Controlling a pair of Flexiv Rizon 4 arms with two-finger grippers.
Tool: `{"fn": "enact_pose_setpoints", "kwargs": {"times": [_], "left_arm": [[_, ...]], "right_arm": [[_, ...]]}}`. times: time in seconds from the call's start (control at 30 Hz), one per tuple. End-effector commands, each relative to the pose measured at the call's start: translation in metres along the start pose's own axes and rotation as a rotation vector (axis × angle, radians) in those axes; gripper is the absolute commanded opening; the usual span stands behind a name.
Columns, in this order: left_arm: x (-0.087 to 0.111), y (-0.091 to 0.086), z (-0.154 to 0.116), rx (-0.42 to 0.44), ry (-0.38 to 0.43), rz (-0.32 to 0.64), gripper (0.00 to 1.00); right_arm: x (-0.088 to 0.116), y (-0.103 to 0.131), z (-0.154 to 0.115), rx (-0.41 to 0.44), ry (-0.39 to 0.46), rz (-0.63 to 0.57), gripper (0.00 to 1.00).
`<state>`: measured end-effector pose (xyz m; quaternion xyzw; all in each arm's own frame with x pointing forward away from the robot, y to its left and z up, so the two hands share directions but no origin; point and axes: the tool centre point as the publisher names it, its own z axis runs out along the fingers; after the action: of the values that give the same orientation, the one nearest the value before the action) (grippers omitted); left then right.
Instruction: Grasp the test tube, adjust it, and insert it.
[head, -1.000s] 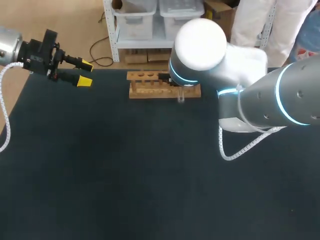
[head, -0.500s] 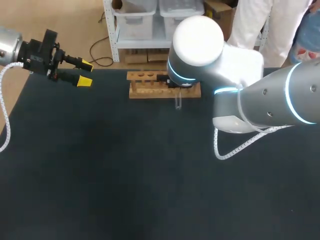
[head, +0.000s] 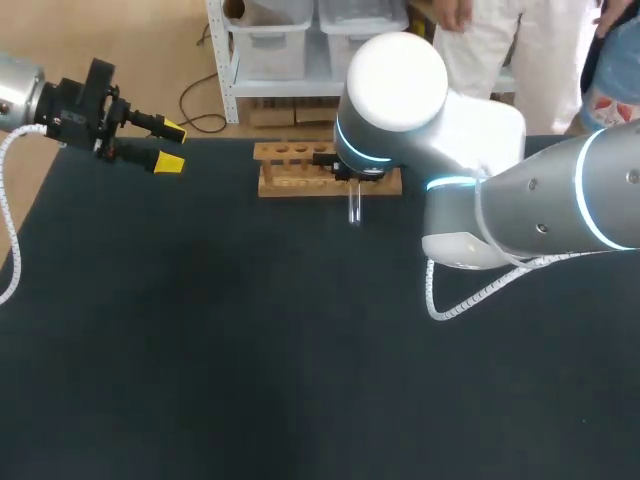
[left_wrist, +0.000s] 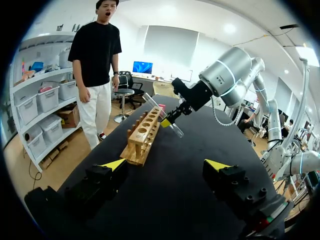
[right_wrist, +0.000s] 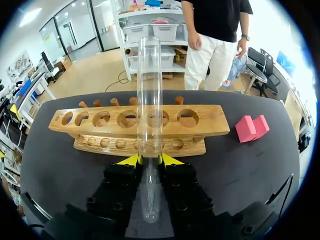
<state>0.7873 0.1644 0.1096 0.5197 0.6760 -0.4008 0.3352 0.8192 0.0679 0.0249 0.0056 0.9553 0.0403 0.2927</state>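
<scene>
Since the tube had to line up with a hole, your right hand was clamped on the one test tube, holding it tilted just beside the single wooden rack, not yet inserted; six top holes showed; your left hand hung well apart, fingers spread, empty.

The dark table bears a wooden rack and pink blocks.
</scene>
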Motion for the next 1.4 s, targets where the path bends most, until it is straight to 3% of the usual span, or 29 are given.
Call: {"fn": "enact_pose_setpoints", "kwargs": {"times": [0.03, 0.33, 0.97, 1.4], "left_arm": [[0.001, 0.001, 0.0, 0.001, -0.001, 0.002, 1.0], [0.001, 0.001, 0.0, 0.001, -0.001, 0.002, 1.0], [0.001, 0.001, 0.0, 0.001, -0.001, 0.002, 1.0], [0.001, 0.001, 0.0, 0.001, -0.001, 0.002, 1.0]], "right_arm": [[0.0, 0.0, 0.001, 0.002, 0.002, 0.001, 0.0], [0.004, 0.0, -0.019, 0.033, -0.003, 0.035, 0.0], [0.008, -0.007, -0.097, 0.096, -0.088, 0.093, 0.0], [0.007, -0.022, -0.111, 0.065, -0.098, 0.044, 0.0]]}}
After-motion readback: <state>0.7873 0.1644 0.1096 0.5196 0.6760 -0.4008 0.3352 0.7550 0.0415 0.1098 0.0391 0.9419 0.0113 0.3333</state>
